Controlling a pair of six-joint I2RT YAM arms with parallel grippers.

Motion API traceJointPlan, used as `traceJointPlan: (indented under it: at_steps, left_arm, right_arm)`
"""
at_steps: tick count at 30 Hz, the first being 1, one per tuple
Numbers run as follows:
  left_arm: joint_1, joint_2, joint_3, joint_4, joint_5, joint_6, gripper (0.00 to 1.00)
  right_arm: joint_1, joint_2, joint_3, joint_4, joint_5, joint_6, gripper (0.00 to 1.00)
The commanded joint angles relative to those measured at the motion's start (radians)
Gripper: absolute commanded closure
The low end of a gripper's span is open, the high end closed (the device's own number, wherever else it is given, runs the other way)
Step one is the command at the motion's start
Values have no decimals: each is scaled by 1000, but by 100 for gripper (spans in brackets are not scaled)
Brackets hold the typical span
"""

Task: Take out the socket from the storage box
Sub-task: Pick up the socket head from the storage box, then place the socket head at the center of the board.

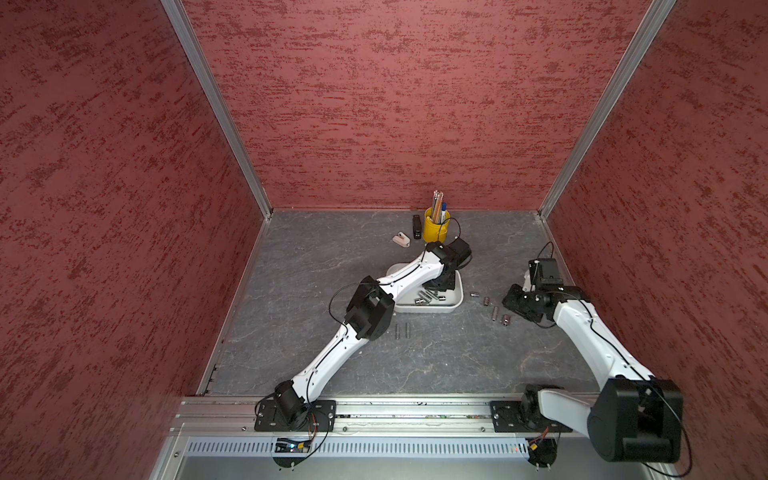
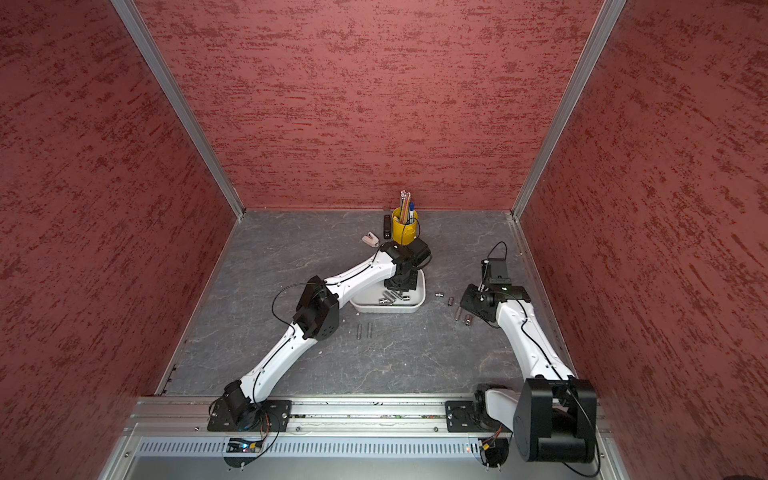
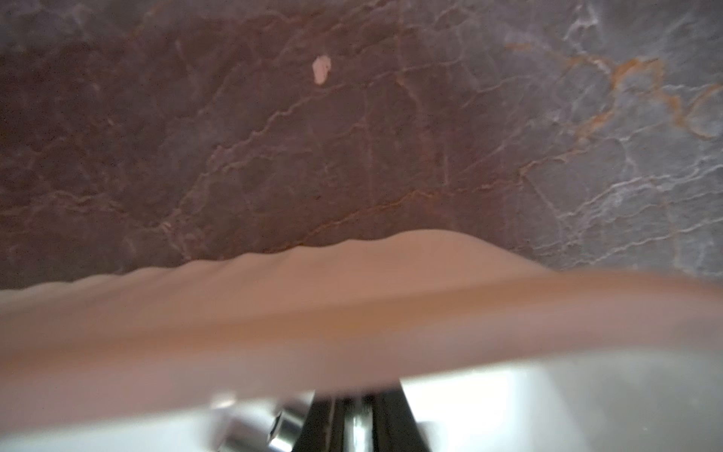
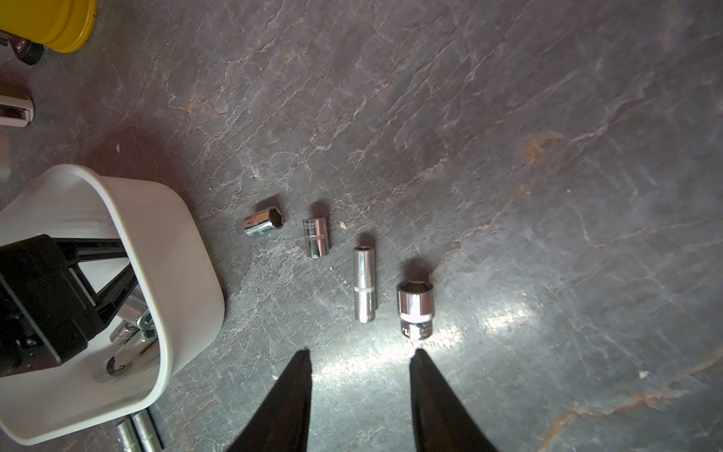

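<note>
My left gripper [image 1: 436, 287] is down inside the storage box [image 1: 459, 293], jaws together. In the left wrist view my fingers [image 3: 391, 426] are dark wedges past the box's blurred rim, with a bright strip of metal between them. It is too blurred for me to say whether that is a socket in my grip. The loose sockets [image 1: 424, 297] lie in a cluster on the box floor at its near end, just beside my left fingertips; the right wrist view shows them there too, beside the gripper's black body.

My right gripper [image 4: 362, 352] hangs over the grey table [image 4: 508, 156] to the right of the box, jaws apart with nothing between them. 4 sockets [image 1: 494, 312] lie out here in a slanting row — the fat socket [image 4: 414, 309] just beyond 1 fingertip, the long socket [image 4: 364, 283] ahead of the gap, then 2 short sockets [image 4: 316, 236] nearer the box wall. A pair of thin sockets [image 1: 397, 331] lies side by side on the table in front of the box.
</note>
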Motion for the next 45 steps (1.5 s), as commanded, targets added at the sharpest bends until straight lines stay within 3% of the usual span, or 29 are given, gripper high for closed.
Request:
traceJointPlan:
  at_steps: [1, 13, 20, 28, 34, 39, 45]
  left_arm:
    - [5, -6, -24, 10, 3, 33, 100]
    - [13, -234, -79, -9, 21, 86, 100]
    - [31, -420, -254, 18, 50, 89, 100]
    - [31, -744, -684, 140, 47, 12, 100]
    - [-26, -926, -1016, 251, 25, -99, 100]
    - [-105, -927, -1143, 340, 22, -200, 100]
    - [-184, -789, -1109, 375, 7, -261, 100]
  right_arm:
    - [-4, 0, -13, 26, -8, -11, 56]
    - [-3, -2, -14, 30, -14, -10, 56]
    - [-3, -2, -14, 32, -14, -10, 56]
    - [-4, 10, -10, 35, -25, -11, 56]
    - [-4, 16, -10, 41, -31, -10, 56]
    - [-4, 16, -10, 40, -35, -11, 56]
    - [-3, 16, -11, 40, -40, -11, 56]
